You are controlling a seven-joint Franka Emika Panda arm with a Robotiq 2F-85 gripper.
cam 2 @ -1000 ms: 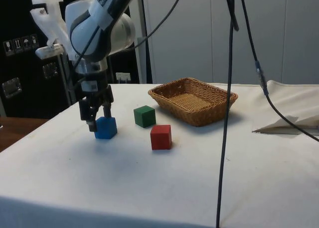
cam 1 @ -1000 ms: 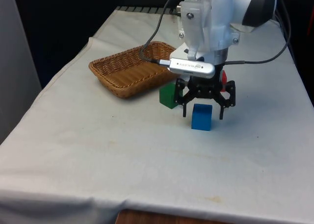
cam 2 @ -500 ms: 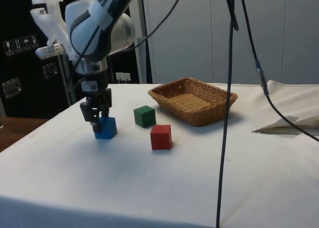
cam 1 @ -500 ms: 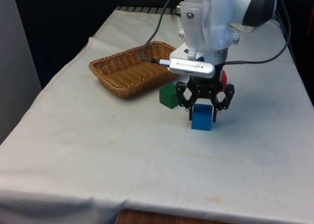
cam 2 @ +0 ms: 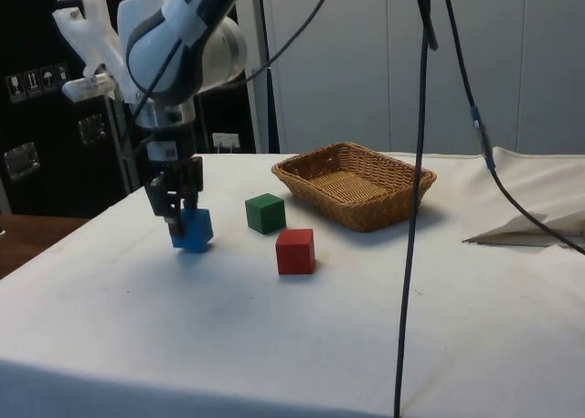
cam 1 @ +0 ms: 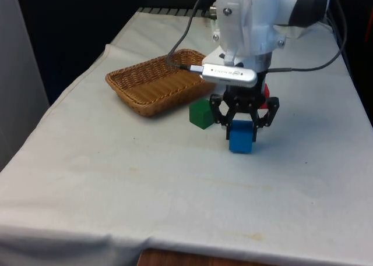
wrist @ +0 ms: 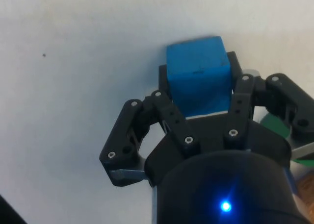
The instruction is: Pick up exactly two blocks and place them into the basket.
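front view: the black gripper (cam 1: pixel 241 125), right of centre in the frame, is clamped on the blue block (cam 1: pixel 240 137), which looks just lifted off the white cloth. the wicker basket (cam 1: pixel 135 96) sits up and to the left, with no block in it, so i judge neither of the two is delivered yet. a green block (cam 1: pixel 201 114) stands between gripper and basket, right on the likely carry path; a sliver of red block (cam 1: pixel 266 92) peeks from behind the arm. side view: the blue block (cam 2: pixel 192 230) hangs at mid-left, the green block (cam 2: pixel 265 213) and red block (cam 2: pixel 295 251) centre, the basket (cam 2: pixel 393 208) right of centre. wrist view: fingers (wrist: pixel 169 117) squeeze the blue block (wrist: pixel 198 76) on both sides.
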